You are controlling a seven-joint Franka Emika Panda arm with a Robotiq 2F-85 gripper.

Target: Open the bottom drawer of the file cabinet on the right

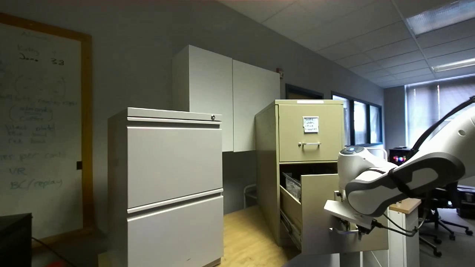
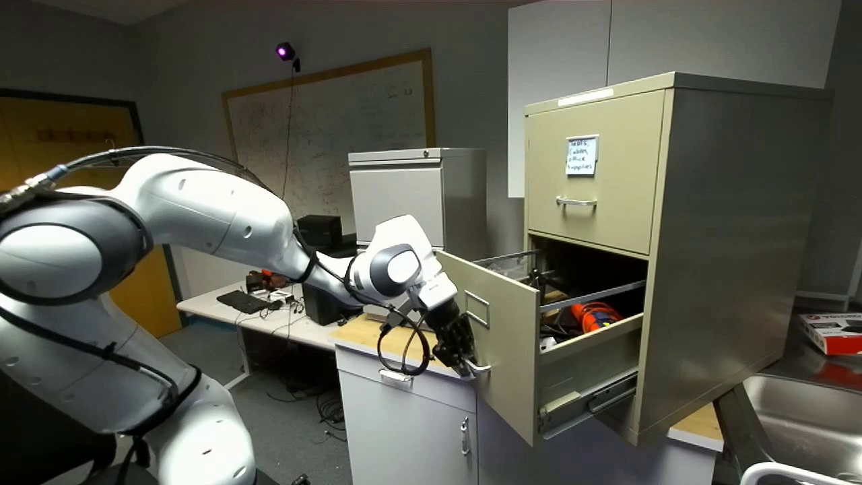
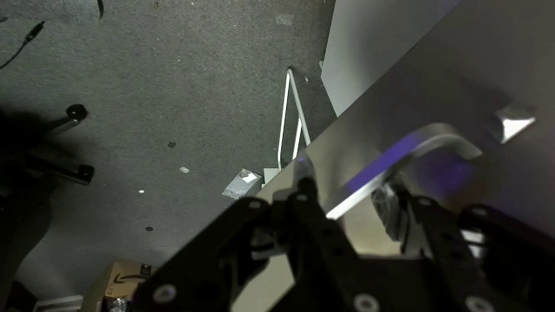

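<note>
The file cabinet [image 1: 266, 178] [image 2: 727, 229] is tall and beige-tan. Its bottom drawer [image 1: 317, 215] [image 2: 502, 347] stands pulled well out in both exterior views. Cables and an orange item [image 2: 595, 316] lie inside. My gripper [image 2: 465, 364] is at the drawer's silver pull [image 2: 481, 368], low on the front. In the wrist view, my gripper [image 3: 344, 184] has its fingers apart, and the pull [image 3: 383, 167] crosses the gap between them. The right fingertip overlaps the bar there; I cannot tell whether it touches. In an exterior view the wrist partly covers the pull [image 1: 339, 231].
The top drawer [image 1: 311, 111] is shut above. A light-grey lateral cabinet [image 1: 174, 167] [image 2: 397, 199] stands beside the file cabinet. White counter cupboards [image 2: 404, 424] are below the arm. A sink [image 2: 801, 411] and red-white box [image 2: 832, 333] are on the far side. A white metal frame [image 3: 288, 117] stands on the floor.
</note>
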